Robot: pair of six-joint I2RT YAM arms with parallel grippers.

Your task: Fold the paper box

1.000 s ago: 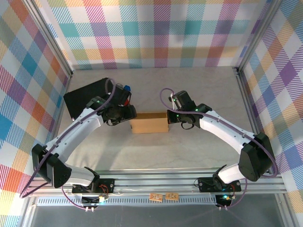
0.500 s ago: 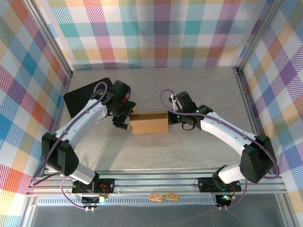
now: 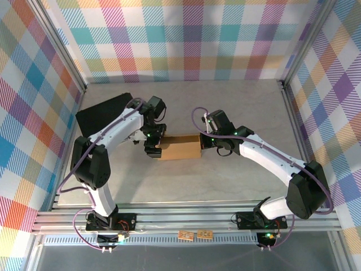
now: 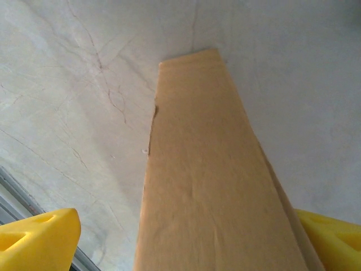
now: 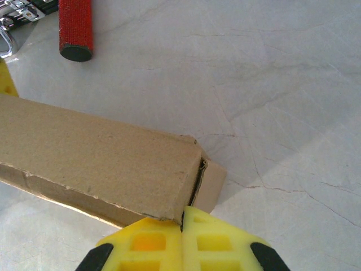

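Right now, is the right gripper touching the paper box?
Touching. In the right wrist view, the right gripper's shut yellow tips butt against the end corner of the paper box, with no gap showing.

Pastel plaid walls (image 3: pixel 192 39) wrap this cell at nine, twelve and three o'clock, and aluminium posts (image 3: pixel 65 49) run down the far corners. The tabletop (image 3: pixel 186 186) is pale grey with fine marble veining, softly and evenly lit. Down at six o'clock, a slotted aluminium rail (image 3: pixel 186 217) closes off the near edge.
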